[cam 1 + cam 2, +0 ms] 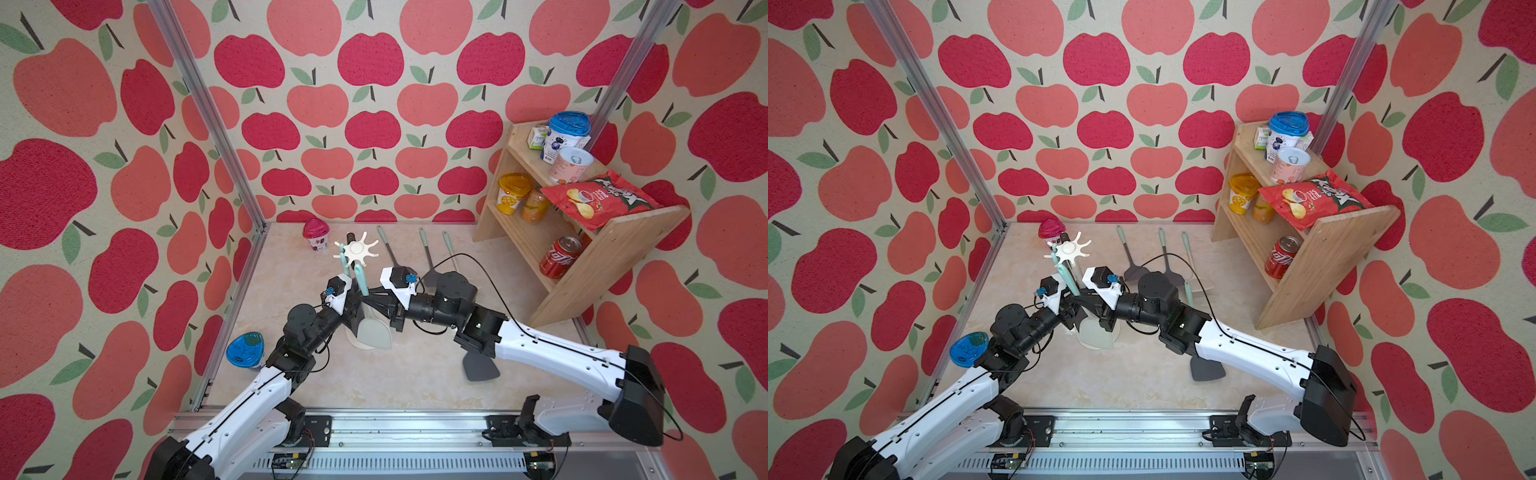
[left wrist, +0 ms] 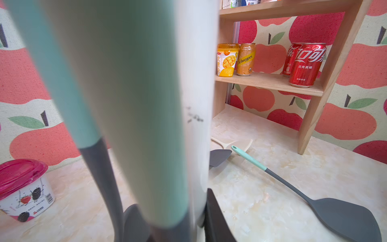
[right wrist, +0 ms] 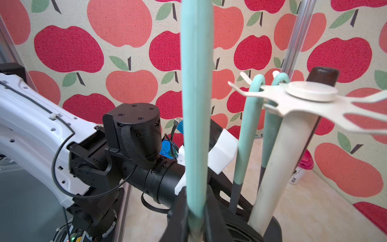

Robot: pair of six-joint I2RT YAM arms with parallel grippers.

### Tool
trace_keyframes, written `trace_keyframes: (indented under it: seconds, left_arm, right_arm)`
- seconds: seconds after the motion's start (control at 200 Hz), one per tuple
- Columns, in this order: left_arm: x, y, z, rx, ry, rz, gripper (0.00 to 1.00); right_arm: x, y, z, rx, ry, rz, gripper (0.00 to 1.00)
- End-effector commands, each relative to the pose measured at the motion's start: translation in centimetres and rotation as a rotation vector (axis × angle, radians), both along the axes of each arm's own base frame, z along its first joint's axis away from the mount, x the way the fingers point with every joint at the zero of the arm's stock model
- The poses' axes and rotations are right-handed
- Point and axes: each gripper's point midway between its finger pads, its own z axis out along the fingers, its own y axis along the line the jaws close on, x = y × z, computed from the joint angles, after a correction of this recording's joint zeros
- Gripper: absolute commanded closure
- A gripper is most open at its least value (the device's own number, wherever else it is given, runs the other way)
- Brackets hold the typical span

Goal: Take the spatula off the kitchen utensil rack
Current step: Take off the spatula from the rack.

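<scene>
Now spatula handle [image 3: 195,94] in right jaws, beside rack [image 3: 312,93].

"Schweppes" is read on the orange can [image 2: 246,59] on the shelf [image 2: 270,81]. Chinese Coca-Cola lettering is printed in white on the red cans [image 2: 305,65], with smaller Chinese characters beneath. Chinese characters are printed on the mango cup [image 2: 227,60]. A barcode is carried by the pink-lidded tub [image 2: 25,194]. The chip bag's [image 1: 598,199] lettering cannot be made out.

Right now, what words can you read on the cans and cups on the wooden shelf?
"Schweppes": orange drink can on the wooden stepped shelf.
"经典美味": front red cola can.
Partly hidden or blurred: red crisp bag, yellow mango cup, pink-lidded white tub.
</scene>
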Motion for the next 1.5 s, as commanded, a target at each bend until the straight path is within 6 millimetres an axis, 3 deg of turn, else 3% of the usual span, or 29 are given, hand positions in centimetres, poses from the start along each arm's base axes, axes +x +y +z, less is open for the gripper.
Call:
trace_keyframes:
  seconds: [0.0,0.215,0.435,0.845,0.98,1.191,1.491]
  left_arm:
    - [0.1,1.0,-6.0,0.128,0.166,0.043,1.0]
    - [0.2,1.2,-6.2,0.129,0.167,0.048,1.0]
    - [0.3,1.0,-6.2,0.125,0.17,0.039,1.0]
    - [-0.4,1.9,-5.5,0.125,0.16,0.064,1.0]
    - [-0.5,2.0,-5.2,0.119,0.158,0.068,1.0]
    - [-0.5,1.8,-5.1,0.115,0.165,0.059,1.0]
    - [-0.3,1.6,-4.7,0.126,0.161,0.055,1.0]
  right_arm:
    - [-0.7,-1.5,0.5,-0.008,0.003,-0.008,1.0]
    - [0.7,-4.5,0.7,-0.04,-0.03,-0.159,1.0]
    - [6.6,-7.1,-0.8,-0.098,0.043,-0.321,1.0]
    - [12.7,-11.6,-0.1,-0.017,0.179,-0.316,1.0]
    - [14.7,-11.2,-0.2,-0.014,0.205,-0.28,1.0]
    - [18.5,-9.0,-0.8,-0.033,0.243,-0.212,1.0]
    - [22.8,-5.7,-2.9,-0.039,0.307,-0.142,1.0]
